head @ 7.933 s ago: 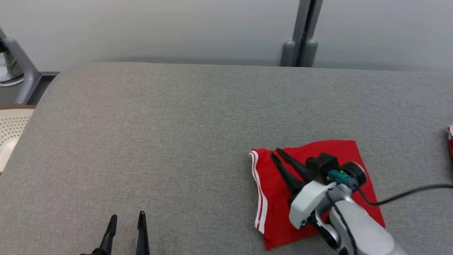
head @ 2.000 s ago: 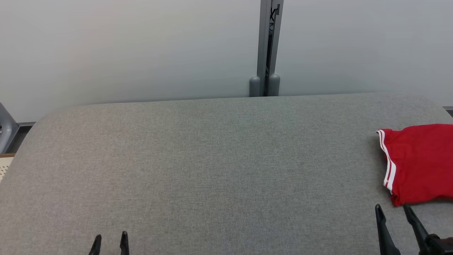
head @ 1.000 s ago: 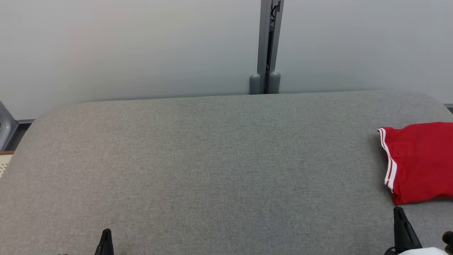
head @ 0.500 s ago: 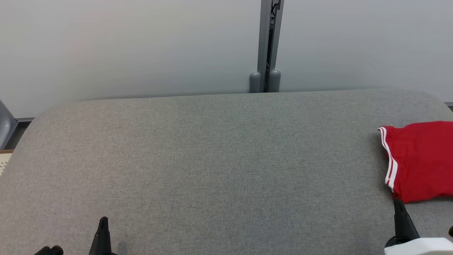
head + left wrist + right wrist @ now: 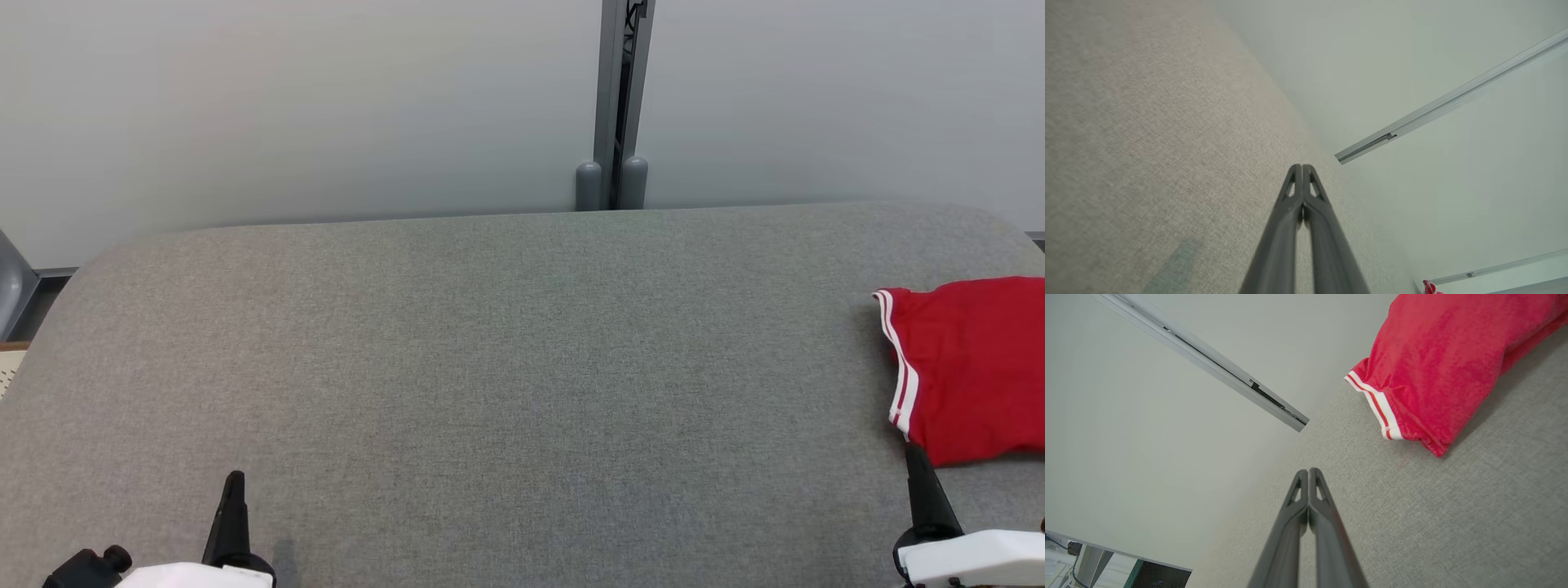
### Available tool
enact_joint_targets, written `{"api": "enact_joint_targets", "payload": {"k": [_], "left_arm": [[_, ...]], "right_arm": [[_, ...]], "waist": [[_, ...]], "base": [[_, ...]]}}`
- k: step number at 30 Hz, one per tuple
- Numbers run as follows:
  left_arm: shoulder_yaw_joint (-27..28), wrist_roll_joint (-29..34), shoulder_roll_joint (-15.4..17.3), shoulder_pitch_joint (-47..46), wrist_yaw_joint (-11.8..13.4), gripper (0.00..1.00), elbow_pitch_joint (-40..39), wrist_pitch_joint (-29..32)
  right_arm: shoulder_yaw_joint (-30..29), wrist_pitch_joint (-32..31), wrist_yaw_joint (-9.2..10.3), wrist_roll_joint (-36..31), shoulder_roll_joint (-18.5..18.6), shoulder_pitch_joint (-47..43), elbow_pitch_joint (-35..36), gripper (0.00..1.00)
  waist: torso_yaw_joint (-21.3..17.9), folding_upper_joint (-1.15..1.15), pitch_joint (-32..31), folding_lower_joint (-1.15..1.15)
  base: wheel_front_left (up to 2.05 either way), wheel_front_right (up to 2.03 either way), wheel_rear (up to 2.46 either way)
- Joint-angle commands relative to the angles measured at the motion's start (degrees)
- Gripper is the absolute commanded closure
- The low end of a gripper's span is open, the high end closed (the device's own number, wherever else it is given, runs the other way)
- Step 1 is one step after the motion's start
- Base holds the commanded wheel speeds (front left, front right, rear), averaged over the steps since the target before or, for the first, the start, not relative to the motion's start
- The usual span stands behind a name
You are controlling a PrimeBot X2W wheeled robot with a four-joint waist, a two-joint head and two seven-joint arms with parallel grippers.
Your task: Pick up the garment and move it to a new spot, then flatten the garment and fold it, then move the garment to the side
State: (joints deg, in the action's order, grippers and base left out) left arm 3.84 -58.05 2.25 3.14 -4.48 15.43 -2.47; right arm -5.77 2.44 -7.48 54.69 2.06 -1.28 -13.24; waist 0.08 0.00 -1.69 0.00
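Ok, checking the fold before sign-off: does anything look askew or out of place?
Nothing stands out: the red garment with white stripes lies folded near the right end of the grey fabric surface.

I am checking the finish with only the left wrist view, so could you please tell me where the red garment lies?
Observer: The red garment lies folded at the right end of the grey fabric-covered table, cut off by the head view's right edge.
Operator: Thank you. Is the right tool touching it?
Observer: No. The right tool is shut and empty, and the right wrist view shows bare table between its tip and the garment's near corner.
Operator: Which way does the striped edge face?
Observer: The white-striped hem faces the table's middle, toward the robot's left.
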Motion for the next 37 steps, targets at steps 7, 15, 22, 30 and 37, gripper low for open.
{"api": "enact_joint_targets", "payload": {"k": [7, 15, 22, 30, 37], "left_arm": [[0.69, -5.34, 0.45, -2.72, -0.67, 1.0, -0.9, 1.32], [1.01, -9.87, 0.49, -3.83, -1.14, 1.0, -1.01, 2.53], [1.31, -13.65, 0.54, -4.8, -1.42, 1.0, -1.09, 3.53], [1.58, -17.17, 0.59, -5.73, -1.75, 1.0, -1.17, 4.52], [1.81, -20.48, 0.62, -6.62, -2.03, 1.0, -1.22, 5.4]], "right_arm": [[-0.37, -1.39, -0.02, 5.81, 0.63, 2.29, 0.36, 1.0], [-0.44, -2.57, -0.02, 10.86, 0.69, 3.14, 0.18, 1.0], [-0.49, -3.64, -0.02, 15.0, 0.75, 3.84, 0.04, 1.0], [-0.54, -4.58, -0.02, 18.89, 0.81, 4.63, -0.1, 1.0], [-0.61, -5.52, -0.02, 22.54, 0.87, 5.17, -0.24, 1.0]], "waist": [[-0.01, 0.0, 0.19, 0.0], [-0.02, 0.0, 0.4, 0.0], [-0.02, 0.0, 0.58, 0.0], [-0.03, 0.0, 0.77, 0.0], [-0.04, 0.0, 0.95, 0.0]], "base": [[0.0, 0.0, 0.0], [0.0, 0.0, 0.0], [0.0, 0.0, 0.0], [0.0, 0.0, 0.0], [0.0, 0.0, 0.0]]}}
